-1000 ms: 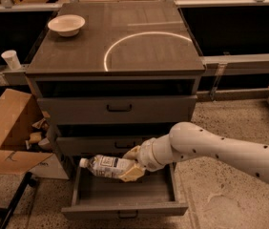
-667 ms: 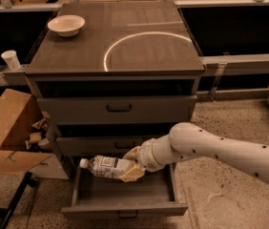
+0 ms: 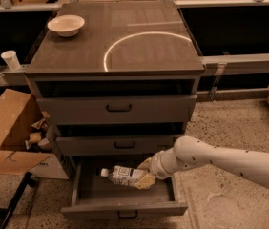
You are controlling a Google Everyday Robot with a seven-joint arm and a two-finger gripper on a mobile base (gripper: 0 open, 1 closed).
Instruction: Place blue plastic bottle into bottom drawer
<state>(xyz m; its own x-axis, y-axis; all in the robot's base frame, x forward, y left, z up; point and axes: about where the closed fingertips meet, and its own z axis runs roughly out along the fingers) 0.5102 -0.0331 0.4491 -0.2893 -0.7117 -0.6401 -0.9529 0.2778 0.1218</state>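
Note:
The blue plastic bottle point(image 3: 121, 175) lies on its side, white cap to the left, held just above the inside of the bottom drawer point(image 3: 125, 209), which is pulled open. My gripper point(image 3: 145, 172) reaches in from the right on a white arm and is shut on the bottle's right end. The drawer's flat grey front with its dark bar handle faces me at the bottom. The two shallower drawers above it are closed.
A white bowl point(image 3: 66, 25) sits on the cabinet top point(image 3: 125, 37) at the back left. An open cardboard box point(image 3: 10, 128) with clutter stands left of the cabinet. A small white paper cup point(image 3: 11, 59) is on a ledge at the far left. A dark pole point(image 3: 10, 202) crosses the floor at lower left.
The bottle and gripper sit a little lower and deeper in the open bottom drawer than a second ago. Nothing else has moved.

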